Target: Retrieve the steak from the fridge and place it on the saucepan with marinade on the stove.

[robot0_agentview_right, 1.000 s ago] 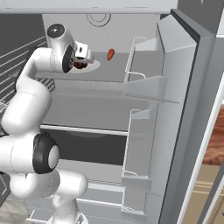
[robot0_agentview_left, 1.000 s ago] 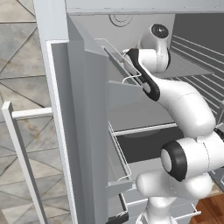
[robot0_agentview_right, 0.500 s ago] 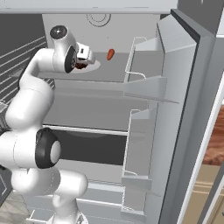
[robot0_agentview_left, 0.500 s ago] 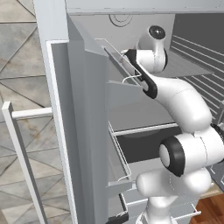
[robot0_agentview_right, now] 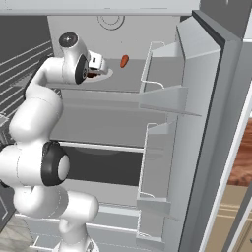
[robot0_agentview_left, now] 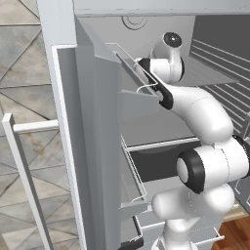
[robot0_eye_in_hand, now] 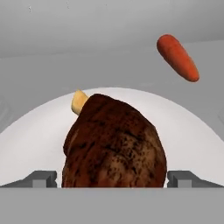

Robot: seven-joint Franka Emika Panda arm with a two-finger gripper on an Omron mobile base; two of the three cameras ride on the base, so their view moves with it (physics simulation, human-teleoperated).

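Steak (robot0_eye_in_hand: 114, 142) lies on a white plate (robot0_eye_in_hand: 26, 140) on the fridge's (robot0_agentview_right: 206, 98) upper shelf, right between the gripper's (robot0_eye_in_hand: 113, 178) spread fingertips (robot0_eye_in_hand: 43, 178), not clasped. Beyond the plate, a carrot (robot0_eye_in_hand: 178, 57) lies near the back wall.

Dark brown-red steak (robot0_eye_in_hand: 114, 142) with pale edge, lying on white plate (robot0_eye_in_hand: 30, 135), inside open fridge (robot0_agentview_right: 206, 93)
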